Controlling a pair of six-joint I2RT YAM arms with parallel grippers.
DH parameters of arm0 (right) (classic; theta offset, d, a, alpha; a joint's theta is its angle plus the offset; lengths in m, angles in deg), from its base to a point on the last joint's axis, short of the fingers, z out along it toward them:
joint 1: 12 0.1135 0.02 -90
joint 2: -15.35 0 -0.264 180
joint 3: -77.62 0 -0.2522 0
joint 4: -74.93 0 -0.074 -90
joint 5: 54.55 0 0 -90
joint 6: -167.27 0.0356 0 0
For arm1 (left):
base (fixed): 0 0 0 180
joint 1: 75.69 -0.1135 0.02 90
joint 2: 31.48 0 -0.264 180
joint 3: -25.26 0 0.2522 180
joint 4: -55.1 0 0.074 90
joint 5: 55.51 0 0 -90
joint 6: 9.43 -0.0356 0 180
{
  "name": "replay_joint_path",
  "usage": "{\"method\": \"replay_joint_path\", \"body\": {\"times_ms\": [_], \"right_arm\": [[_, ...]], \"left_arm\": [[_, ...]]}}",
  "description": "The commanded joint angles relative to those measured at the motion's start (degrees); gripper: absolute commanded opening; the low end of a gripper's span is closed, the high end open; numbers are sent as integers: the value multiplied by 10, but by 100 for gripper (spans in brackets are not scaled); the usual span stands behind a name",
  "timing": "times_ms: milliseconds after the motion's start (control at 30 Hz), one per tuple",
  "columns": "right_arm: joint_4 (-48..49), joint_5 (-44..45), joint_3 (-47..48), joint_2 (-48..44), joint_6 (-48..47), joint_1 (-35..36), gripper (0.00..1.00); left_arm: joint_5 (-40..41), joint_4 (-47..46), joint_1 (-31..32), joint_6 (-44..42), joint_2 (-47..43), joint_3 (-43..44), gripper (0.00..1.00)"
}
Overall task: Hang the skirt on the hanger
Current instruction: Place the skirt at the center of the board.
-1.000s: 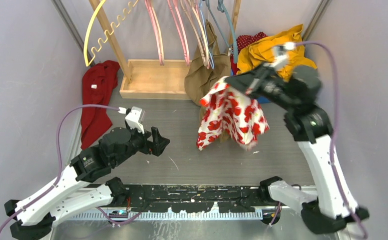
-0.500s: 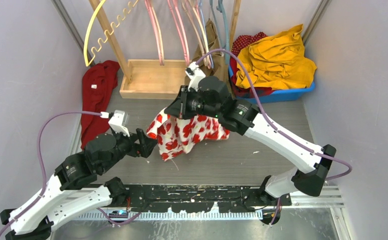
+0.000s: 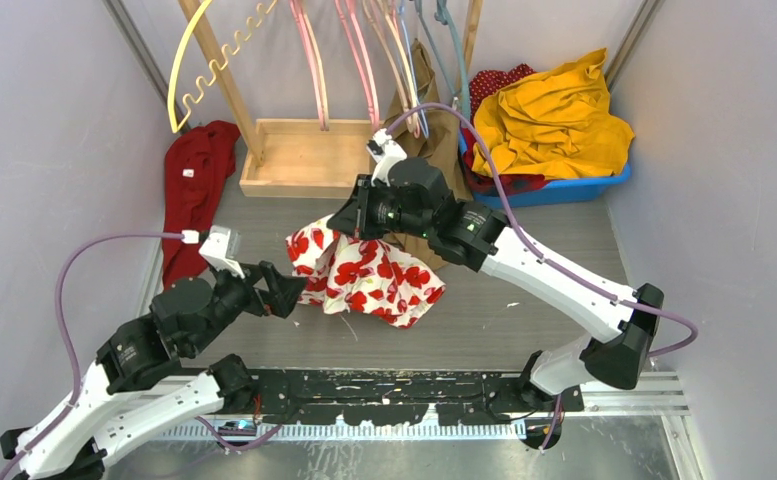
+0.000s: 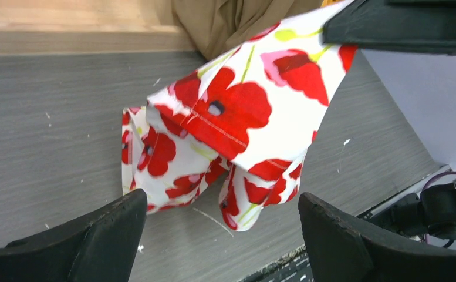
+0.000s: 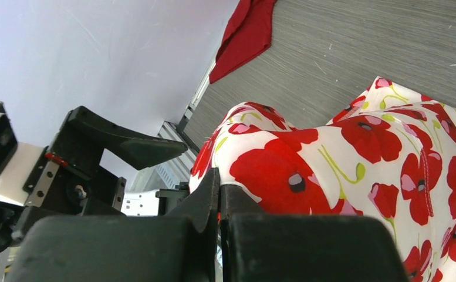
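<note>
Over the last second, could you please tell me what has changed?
The right arm swung the skirt leftward from near the blue bin to the centre, jaws still shut on it. The left arm shifted left slightly, jaws open beside the skirt. Hangers, yellow cloth and red garment unmoved.

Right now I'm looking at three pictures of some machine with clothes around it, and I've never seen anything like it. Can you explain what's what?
It is a robot with two jointed arms bolted at the near edge of a grey table. The wide picture looks down from above and behind; the other two come from small cameras on each wrist. The right tool is shut on a white skirt with red poppies, which hangs from it over the table. The left tool is open beside the skirt, holding nothing. Further back stand a wooden rack with hangers, a red garment and a blue bin of yellow cloth.
</note>
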Motion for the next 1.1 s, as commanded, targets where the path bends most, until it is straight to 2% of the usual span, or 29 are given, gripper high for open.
{"method": "replay_joint_path", "body": {"times_ms": [0,200,500,533,600,633,667,967,1000,1033,1067], "right_arm": [[50,-4,8,10,8,3,1],[63,-25,9,26,19,4,1],[57,-39,6,17,18,5,1],[55,-40,5,16,16,5,1],[48,-43,1,12,14,6,1],[47,-44,-1,11,12,5,1],[46,-45,-4,11,11,5,1],[27,-49,-14,7,-6,5,4],[24,-49,-17,6,-7,5,7],[21,-48,-22,4,-7,4,16],[18,-48,-27,3,-8,4,21]], "left_arm": [[-7,-65,-1,-37,-5,-14,99],[-5,-91,-1,-51,81,-14,100],[55,-120,0,-98,132,-5,98],[67,-115,0,-97,141,3,92],[90,-100,-1,-93,151,21,57],[108,-90,0,-86,153,28,43],[116,-87,0,-84,154,35,37],[120,-44,0,-79,177,97,32],[117,-38,0,-77,180,101,32],[115,-33,0,-73,182,102,31],[111,-29,0,-67,182,100,31]]}}
